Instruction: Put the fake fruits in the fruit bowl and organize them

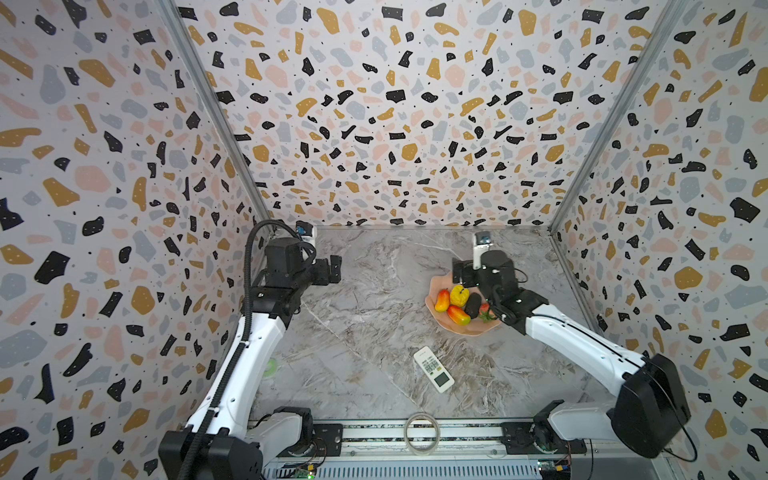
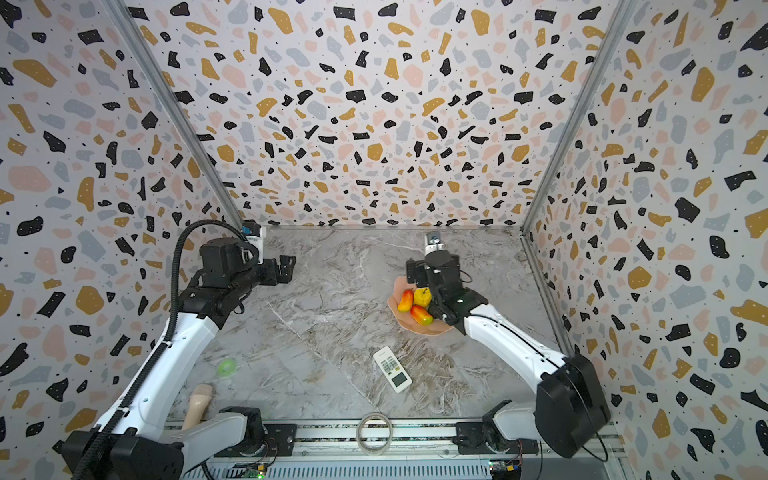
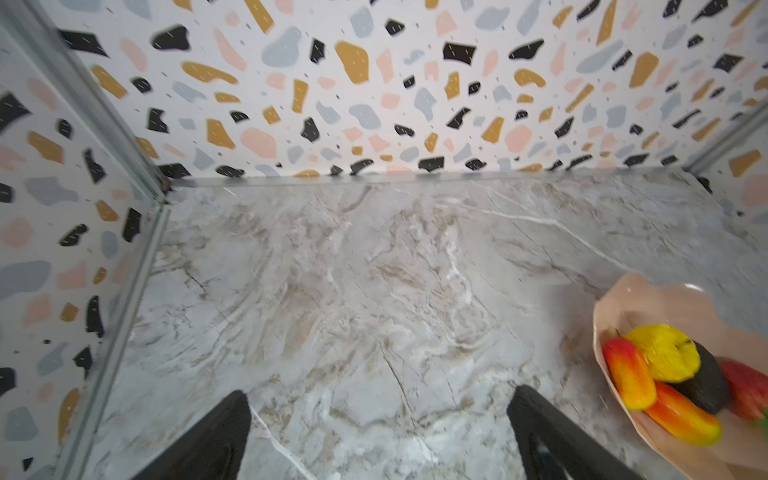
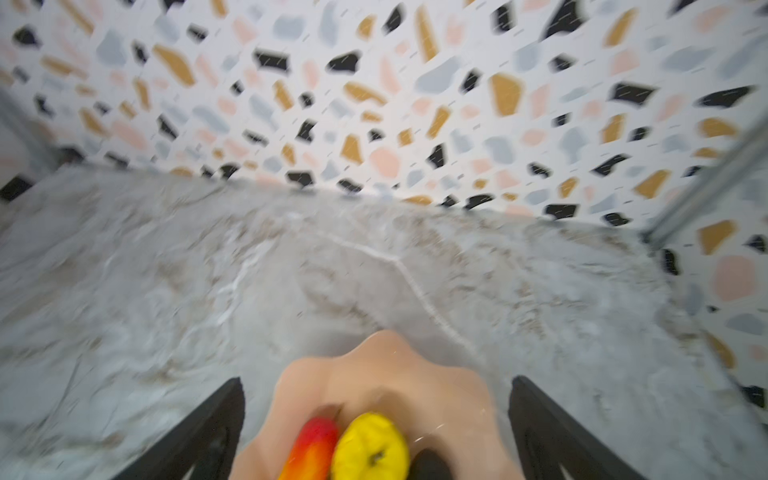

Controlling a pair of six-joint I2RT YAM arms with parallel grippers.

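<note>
Five fake fruits lay clustered in fruit bowl, right side of table. Right jaws stood apart over bowl, empty. Left jaws apart, well away.

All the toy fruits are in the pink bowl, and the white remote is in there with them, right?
Not quite. The white remote lies on the marble table, apart from the pink bowl, as both top views show. The toy fruits are all in the bowl.
</note>
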